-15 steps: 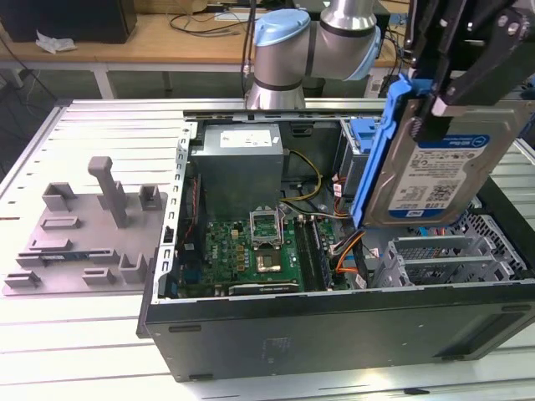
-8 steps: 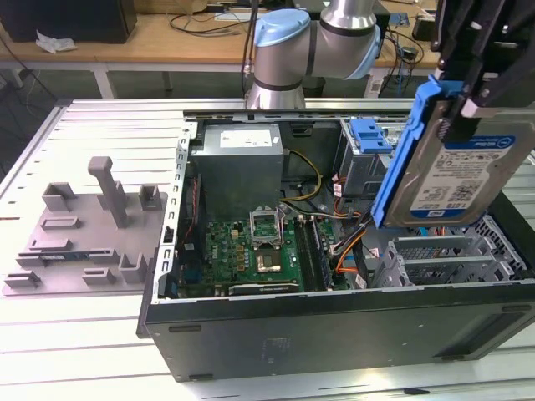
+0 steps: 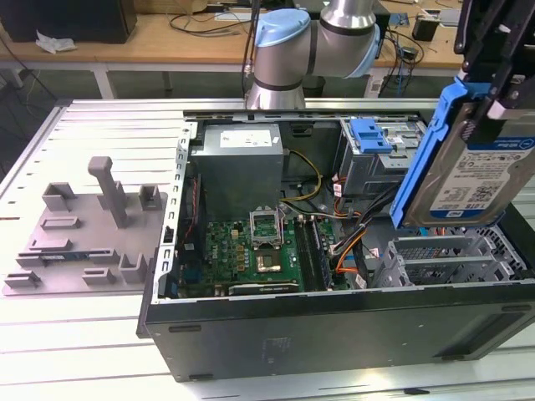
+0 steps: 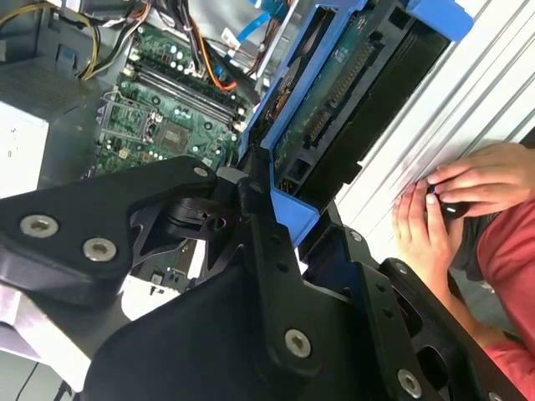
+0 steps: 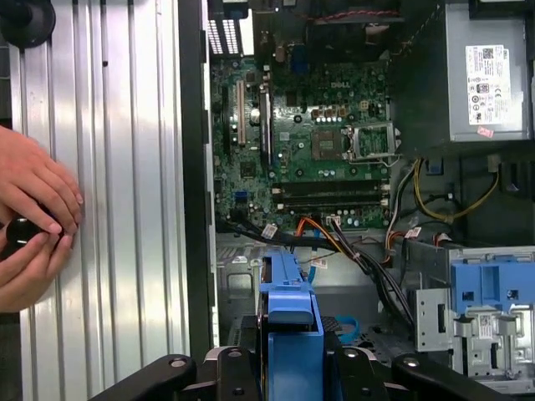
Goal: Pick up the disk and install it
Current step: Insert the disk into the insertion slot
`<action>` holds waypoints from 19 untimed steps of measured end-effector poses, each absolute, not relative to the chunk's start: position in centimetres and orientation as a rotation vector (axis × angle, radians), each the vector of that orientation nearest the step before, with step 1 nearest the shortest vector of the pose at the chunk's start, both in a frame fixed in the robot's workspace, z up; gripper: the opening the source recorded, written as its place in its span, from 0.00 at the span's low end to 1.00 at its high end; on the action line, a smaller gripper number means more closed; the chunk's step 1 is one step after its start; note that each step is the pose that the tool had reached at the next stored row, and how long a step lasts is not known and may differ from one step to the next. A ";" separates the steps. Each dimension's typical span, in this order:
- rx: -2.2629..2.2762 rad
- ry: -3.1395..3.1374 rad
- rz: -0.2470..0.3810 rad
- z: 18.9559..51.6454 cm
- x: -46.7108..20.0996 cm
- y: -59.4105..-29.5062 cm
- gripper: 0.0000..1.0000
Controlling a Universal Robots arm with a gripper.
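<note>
The disk is a silver hard drive with a white-and-blue label in a bright blue carrier frame. It hangs tilted, edge down, above the end of the open computer case at the exterior view's right. My gripper is shut on its upper end from above. In the second wrist view the black fingers clamp the blue frame of the disk. In the first wrist view the disk shows edge-on between the gripper parts, above the case floor beside the motherboard.
Inside the case are a grey power-supply box, cables and a metal drive bay with a blue clip. A grey fixture lies on the table at the exterior view's left. A person's hands rest on the ribbed table beside the case.
</note>
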State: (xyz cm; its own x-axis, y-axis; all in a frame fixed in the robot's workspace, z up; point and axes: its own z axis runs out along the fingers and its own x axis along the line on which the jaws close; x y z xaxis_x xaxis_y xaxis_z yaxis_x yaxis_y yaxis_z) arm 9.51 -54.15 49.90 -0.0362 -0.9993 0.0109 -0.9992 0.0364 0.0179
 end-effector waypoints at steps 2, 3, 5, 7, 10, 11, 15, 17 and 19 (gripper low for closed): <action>2.166 -2.248 -0.008 49.8 10.1 -54.1 0.36; 2.165 -2.248 -0.008 49.8 10.2 -54.1 0.36; 2.164 -2.249 -0.008 49.7 10.6 -54.1 0.36; 2.164 -2.249 -0.008 49.6 10.7 -54.1 0.36; 2.163 -2.250 -0.008 49.5 11.1 -54.1 0.36; 2.163 -2.250 -0.008 49.5 11.2 -54.1 0.36; 2.163 -2.250 -0.008 49.5 11.2 -54.1 0.36; 2.163 -2.251 -0.008 49.4 11.2 -54.1 0.36; 2.163 -2.251 -0.008 49.4 11.2 -54.1 0.36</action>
State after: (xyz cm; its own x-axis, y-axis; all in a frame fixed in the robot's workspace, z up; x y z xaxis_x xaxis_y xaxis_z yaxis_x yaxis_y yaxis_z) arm 11.20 -54.14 49.43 -0.0396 -0.9992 0.0109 -0.9990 0.0398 0.0179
